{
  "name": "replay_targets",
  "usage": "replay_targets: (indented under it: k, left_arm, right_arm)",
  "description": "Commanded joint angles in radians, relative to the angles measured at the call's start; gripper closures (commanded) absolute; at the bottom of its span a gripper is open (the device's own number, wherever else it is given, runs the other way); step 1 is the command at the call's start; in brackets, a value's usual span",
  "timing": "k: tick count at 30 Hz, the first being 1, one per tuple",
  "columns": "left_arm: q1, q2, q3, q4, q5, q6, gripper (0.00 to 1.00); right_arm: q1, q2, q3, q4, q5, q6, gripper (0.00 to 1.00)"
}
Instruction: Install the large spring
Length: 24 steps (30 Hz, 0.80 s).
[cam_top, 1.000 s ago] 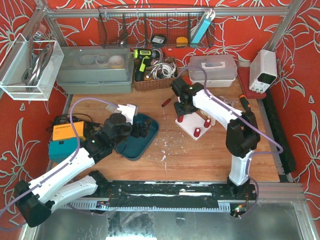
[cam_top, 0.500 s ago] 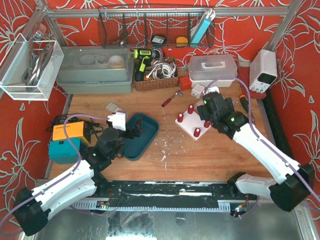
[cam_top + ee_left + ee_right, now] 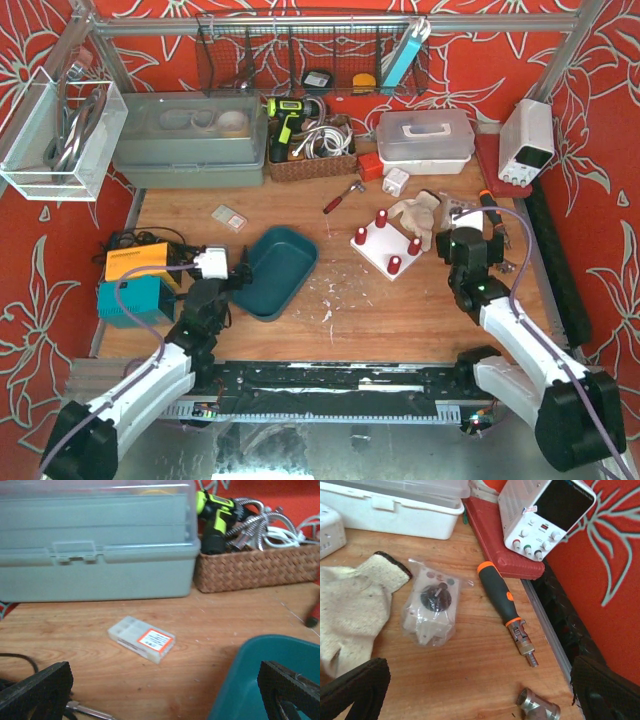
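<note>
I see no large spring in any view. A white board with several red pegs (image 3: pixel 388 248) lies right of the table's centre. A teal tray (image 3: pixel 275 270) lies left of it, and its rim shows in the left wrist view (image 3: pixel 270 680). My left gripper (image 3: pixel 225 283) (image 3: pixel 162 700) is open wide and empty, well above the table at the tray's left edge. My right gripper (image 3: pixel 468 240) (image 3: pixel 480 695) is open wide and empty, right of the peg board, over bare wood.
A small clear case (image 3: pixel 142 639) lies ahead of the left gripper, with a grey toolbox (image 3: pixel 95 545) and a wicker basket (image 3: pixel 255 567) behind it. Near the right gripper lie a glove (image 3: pixel 350 600), a bagged part (image 3: pixel 432 605), a screwdriver (image 3: pixel 502 597), a metal fitting (image 3: pixel 537 705) and a power supply (image 3: pixel 545 512).
Both arms have pulled back toward the near edge. The left gripper left the tray. The right gripper left the peg board and moved right.
</note>
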State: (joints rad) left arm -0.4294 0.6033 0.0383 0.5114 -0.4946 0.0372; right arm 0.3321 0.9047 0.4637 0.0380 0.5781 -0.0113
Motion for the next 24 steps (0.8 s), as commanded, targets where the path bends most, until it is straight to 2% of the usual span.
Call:
replay_targets:
  k: [1,5,7,9,12,16,24]
  left_arm:
    - [0.09,0.005,-0.06,0.213,0.065,-0.009,0.0]
    - [0.161,0.144,-0.099,0.374,0.12,-0.018,0.0]
    - [0.205,0.228,-0.1,0.471,0.148,-0.01,0.0]
    - [0.266,0.313,-0.088,0.575,0.252,-0.006,0.0]
    - [0.314,0.462,-0.047,0.677,0.333,-0.005,0.0]
    - [0.323,0.601,-0.017,0.734,0.351,-0.011,0.0]
    - [0.331,0.704,-0.029,0.821,0.404,-0.004,0.0]
  right_arm:
    - [-0.069,0.077,-0.05,0.211,-0.079,0.054,0.01]
    - [-0.074,0.197,-0.078,0.391,-0.169,0.03,0.01]
    - [-0.077,0.236,-0.075,0.422,-0.166,0.014,0.01]
    - [-0.087,0.26,-0.091,0.47,-0.162,-0.003,0.01]
    - [-0.146,0.269,-0.115,0.529,-0.224,0.0,0.01]
    - [-0.215,0.337,-0.14,0.637,-0.287,0.034,0.01]
    - [-0.249,0.465,-0.187,0.806,-0.38,0.03,0.01]
